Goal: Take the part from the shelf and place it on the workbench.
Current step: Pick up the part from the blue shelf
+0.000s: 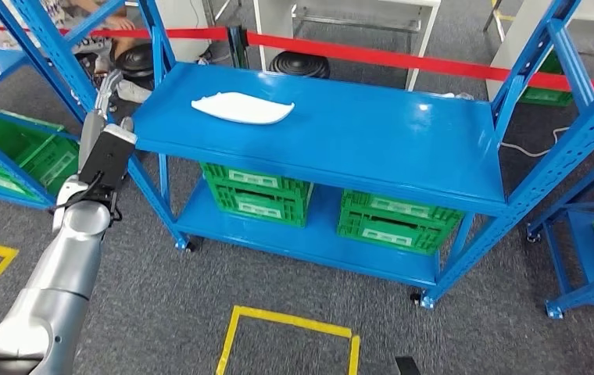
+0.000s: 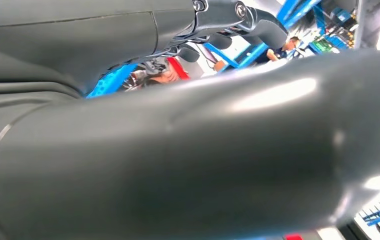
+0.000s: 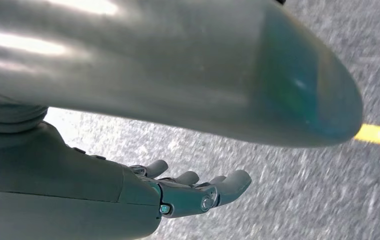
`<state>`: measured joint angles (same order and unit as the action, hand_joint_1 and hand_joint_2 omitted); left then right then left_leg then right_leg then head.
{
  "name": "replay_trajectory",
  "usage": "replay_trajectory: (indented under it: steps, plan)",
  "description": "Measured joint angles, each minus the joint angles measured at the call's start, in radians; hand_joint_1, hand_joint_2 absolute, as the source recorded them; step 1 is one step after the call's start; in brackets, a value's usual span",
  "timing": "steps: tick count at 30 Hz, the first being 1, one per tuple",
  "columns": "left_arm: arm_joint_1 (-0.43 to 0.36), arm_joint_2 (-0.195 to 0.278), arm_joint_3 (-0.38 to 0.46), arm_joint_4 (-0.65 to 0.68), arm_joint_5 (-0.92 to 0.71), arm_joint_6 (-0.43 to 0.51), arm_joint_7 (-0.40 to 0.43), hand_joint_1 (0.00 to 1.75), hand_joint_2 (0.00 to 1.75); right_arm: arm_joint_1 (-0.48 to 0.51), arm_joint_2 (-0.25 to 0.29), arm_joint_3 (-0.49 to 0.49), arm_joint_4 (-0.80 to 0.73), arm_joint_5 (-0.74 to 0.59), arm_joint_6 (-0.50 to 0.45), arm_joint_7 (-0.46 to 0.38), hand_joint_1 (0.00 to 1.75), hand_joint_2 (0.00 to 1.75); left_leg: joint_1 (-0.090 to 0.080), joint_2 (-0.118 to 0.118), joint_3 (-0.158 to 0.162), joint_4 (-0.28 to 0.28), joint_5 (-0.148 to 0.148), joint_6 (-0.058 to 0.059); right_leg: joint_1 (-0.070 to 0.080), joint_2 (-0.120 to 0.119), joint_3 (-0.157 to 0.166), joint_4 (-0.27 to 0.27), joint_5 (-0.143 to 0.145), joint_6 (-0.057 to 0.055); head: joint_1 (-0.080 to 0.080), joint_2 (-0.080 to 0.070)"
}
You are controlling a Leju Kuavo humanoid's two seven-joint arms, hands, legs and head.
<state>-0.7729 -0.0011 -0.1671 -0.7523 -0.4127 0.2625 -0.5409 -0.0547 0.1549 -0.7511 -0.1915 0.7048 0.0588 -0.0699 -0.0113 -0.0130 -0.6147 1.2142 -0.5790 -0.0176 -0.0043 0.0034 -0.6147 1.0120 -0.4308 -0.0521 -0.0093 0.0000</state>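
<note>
White part (image 1: 242, 107) lies untouched on the blue shelf (image 1: 372, 144), so we are at the reach. Our left hand (image 1: 106, 87) is raised beside it, grip unclear; our right hand (image 3: 198, 190) hangs empty, fingers apart

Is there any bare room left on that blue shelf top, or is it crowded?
Mostly bare. The top shelf carries a white part near its back left; everything from the part to the right-hand upright, and the front strip, is free. The lower shelf is partly taken: two stacks of green crates stand on it, with room between them. The left hand is raised beside the shelf's left corner.
</note>
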Motion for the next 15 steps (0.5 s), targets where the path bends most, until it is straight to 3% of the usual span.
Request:
replay_trajectory:
  steps: [2,3,4,6,8,9,13,15]
  plan:
    - [0.006,0.000,-0.001,0.001,-0.002,0.000,0.002,0.00,0.00,0.000,0.000,0.000,0.000,-0.003,-0.001,0.000,0.00,0.00,0.010,0.001,-0.070,0.074,-0.038,-0.011,-0.004,0.001,0.014,0.000,-0.014,0.003,0.000,0.000]
    - [0.008,0.000,-0.002,0.001,-0.003,0.000,0.003,0.00,0.00,0.001,0.000,0.000,0.000,-0.004,-0.002,0.001,0.00,0.00,0.014,0.002,-0.085,0.067,-0.027,-0.014,-0.006,0.002,0.022,0.000,-0.022,0.006,0.000,0.000]
    - [0.008,0.000,-0.002,0.001,-0.004,0.000,0.005,0.00,0.00,0.002,0.000,0.000,0.000,-0.005,-0.002,0.002,0.00,0.00,0.018,0.004,-0.082,0.028,0.011,-0.017,-0.009,0.002,0.032,0.001,-0.029,0.010,0.000,0.000]
    - [0.005,0.000,-0.003,0.001,-0.007,0.000,0.009,0.00,0.00,0.002,0.001,0.000,0.000,-0.005,-0.002,0.003,0.00,0.00,0.022,0.007,-0.045,-0.106,0.116,-0.022,-0.012,0.003,0.052,0.002,-0.045,0.020,0.000,0.000]
    - [0.001,-0.003,-0.004,0.003,-0.014,0.000,0.014,0.00,0.00,-0.001,0.000,0.000,0.000,-0.003,0.001,0.001,0.00,0.00,0.020,0.009,-0.018,-0.192,0.159,-0.016,-0.012,0.003,0.058,0.004,-0.056,0.033,-0.003,0.000]
    - [-0.001,-0.005,-0.005,0.004,-0.018,0.000,0.017,0.00,0.00,-0.001,0.000,0.000,0.000,-0.001,0.004,-0.002,0.00,0.00,0.020,0.009,-0.015,-0.202,0.159,-0.011,-0.010,0.003,0.056,0.006,-0.060,0.036,-0.004,0.000]
    - [-0.010,-0.012,-0.008,0.006,-0.033,-0.001,0.024,0.00,0.00,0.000,0.000,0.000,0.000,0.004,0.010,-0.013,0.00,0.00,0.021,0.004,-0.017,-0.201,0.166,-0.004,-0.006,0.002,0.056,0.003,-0.061,0.020,-0.001,0.000]
    - [-0.014,-0.016,-0.009,0.006,-0.036,-0.001,0.026,0.00,0.00,-0.001,0.000,0.000,0.000,0.005,0.010,-0.015,0.00,0.00,0.019,0.002,-0.016,-0.201,0.164,0.002,-0.007,0.001,0.061,-0.005,-0.061,0.020,0.000,0.000]
